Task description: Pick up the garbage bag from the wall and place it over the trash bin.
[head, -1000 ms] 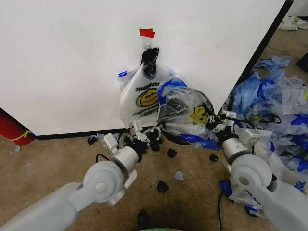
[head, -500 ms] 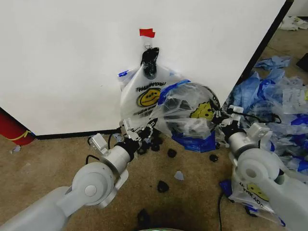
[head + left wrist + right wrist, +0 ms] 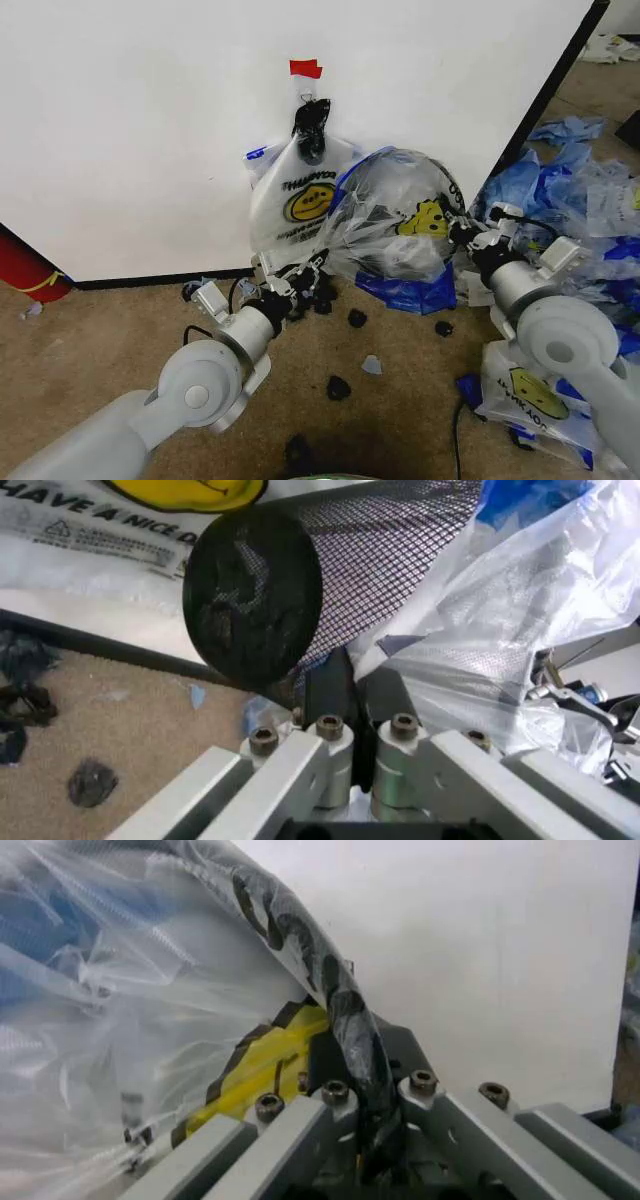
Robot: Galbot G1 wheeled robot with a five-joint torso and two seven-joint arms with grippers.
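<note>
Head view, wall (image 3: 140,130): a white panel with a black strip along its right and bottom edges, standing on the carpet (image 3: 100,345); a small red tape piece (image 3: 306,68) sits high on it.
Heap (image 3: 570,215): many blue-and-white bags piled to the right of the wall, spreading down past the right arm.
Bag (image 3: 395,215): translucent, with a yellow smiley and blue edges, stretched over the bin and lifted off the floor in front of the wall's lower part.
Bin (image 3: 300,585): black wire mesh, tilted on its side with its round bottom toward the left wrist camera; the bag covers its far end.
Hanging bag (image 3: 295,195): a second smiley bag against the wall under a dark clip below the tape, just behind and left of the bin.
Red cylinder (image 3: 25,265): at the wall's lower left corner, with a yellow band.
Scraps (image 3: 340,385): dark bits scattered on the carpet under the bin.
Left gripper (image 3: 355,686): fingers closed on the bag's plastic, beside the bin's mesh.
Right gripper (image 3: 350,1057): clamped on the bin's black rim with the bag's film and yellow print pinched in, on the bin's right side.
</note>
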